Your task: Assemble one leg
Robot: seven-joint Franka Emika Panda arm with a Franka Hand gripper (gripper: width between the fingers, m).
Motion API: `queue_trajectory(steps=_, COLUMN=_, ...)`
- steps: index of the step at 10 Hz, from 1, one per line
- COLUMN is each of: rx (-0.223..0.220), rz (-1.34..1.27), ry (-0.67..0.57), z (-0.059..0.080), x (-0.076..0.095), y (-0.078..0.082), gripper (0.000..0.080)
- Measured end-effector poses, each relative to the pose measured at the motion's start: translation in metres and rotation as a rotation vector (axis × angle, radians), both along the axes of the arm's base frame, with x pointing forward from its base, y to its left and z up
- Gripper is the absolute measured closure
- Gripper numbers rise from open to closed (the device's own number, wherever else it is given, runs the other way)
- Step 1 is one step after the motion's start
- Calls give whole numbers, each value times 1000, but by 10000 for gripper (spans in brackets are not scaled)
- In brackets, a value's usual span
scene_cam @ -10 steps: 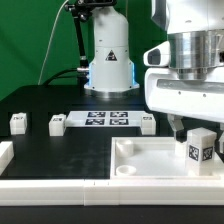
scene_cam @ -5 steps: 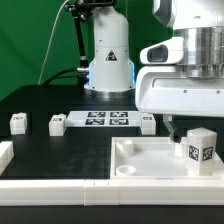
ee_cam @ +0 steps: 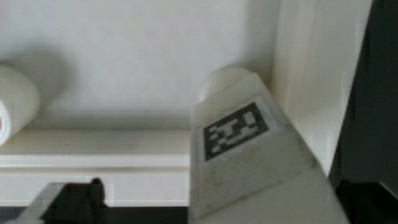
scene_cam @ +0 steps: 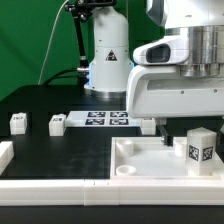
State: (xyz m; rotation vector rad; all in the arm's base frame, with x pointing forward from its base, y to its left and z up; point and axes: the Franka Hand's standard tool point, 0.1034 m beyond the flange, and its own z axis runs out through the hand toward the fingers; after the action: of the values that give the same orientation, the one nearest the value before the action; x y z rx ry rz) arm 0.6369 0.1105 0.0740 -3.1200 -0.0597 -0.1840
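- From the wrist view I have the leg directly ahead of the gripper, its tag facing the camera; it stands upright in the corner of the white tray piece, close against the tray's wall.
- Only the dark fingertips show at the frame edge, with the leg's upper part between them or just beyond. I cannot tell whether the gripper is open or closed, or whether it touches the leg.
- What has changed over the last second: in the exterior view the arm's wrist housing has slid toward the exterior view's left and come a little lower, so the gripper now sits a little farther to that side of the leg.
- The leg itself has not moved; it stands in the same place inside the white tray piece.
- My reading: the leg looks set in its corner socket and I am backing off it, or repositioning for another approach. The frames do not settle which.
- Farther from the gripper, on the table, lies the marker board, with another leg at its near end.
- Beyond that, well apart from the gripper, two more legs stand untouched.
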Motion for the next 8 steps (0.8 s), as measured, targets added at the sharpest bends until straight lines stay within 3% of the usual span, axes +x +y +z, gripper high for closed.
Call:
queue_trajectory(steps=2, rx=-8, rz=35, ry=-2, z=0, x=0, y=0, gripper=162)
queue_trajectory(steps=4, rx=-2, rz=-14, ry=0, z=0, x=0, y=0, gripper=509)
queue_trajectory(steps=5, rx=-3, rz=-12, ry=0, z=-1, x=0, y=-1, gripper=509)
queue_trajectory(steps=8, rx=42, rz=-322, ry=7, z=-1, x=-1, y=1, gripper=508)
